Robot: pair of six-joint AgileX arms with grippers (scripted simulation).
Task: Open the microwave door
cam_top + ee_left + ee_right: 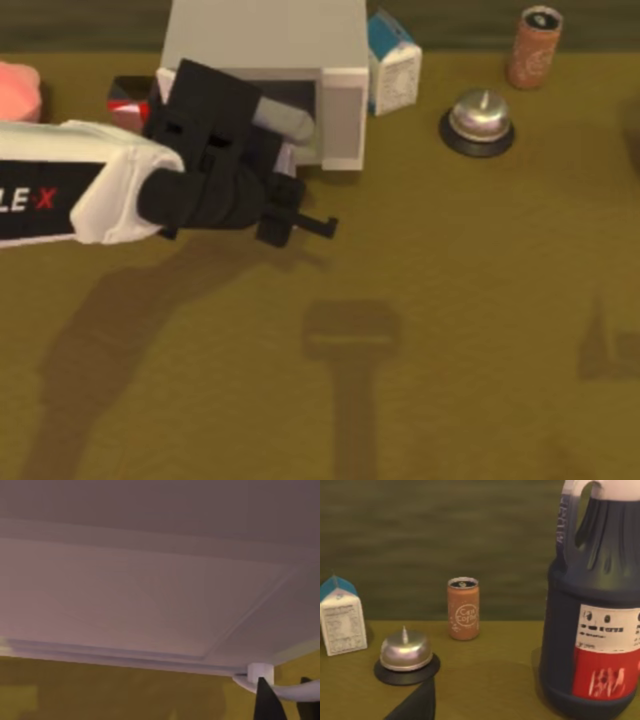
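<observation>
Swinging on a side hinge, the microwave door [290,120] should handle as a stiff, light panel: you judge it will follow an arc rather than flex, and the smooth white face offers little to grip, so the curved white handle [280,690] near its edge is the sensible place to take hold. From above, the microwave [265,45] stands at the far edge of the table, at about 11 o'clock from the centre, and the door looks already swung partly out, with a dark gap showing behind it beside the grey control panel [343,120].

Your left arm reaches in from 9 o'clock, forearm roughly level, wrist turned so the left gripper [300,222] sits just in front of the microwave's base, pointing toward 3 o'clock. In the left wrist view the door panel fills the frame, and two dark fingertips [266,700] stand either side of the handle, close about it; whether they actually pinch it you cannot tell.

Your right arm stays out of the top view, facing a bell [406,652], a can [463,608], a milk carton [342,617] and a dark jug [595,615]; one dark fingertip shows at the bottom of the right wrist view.
</observation>
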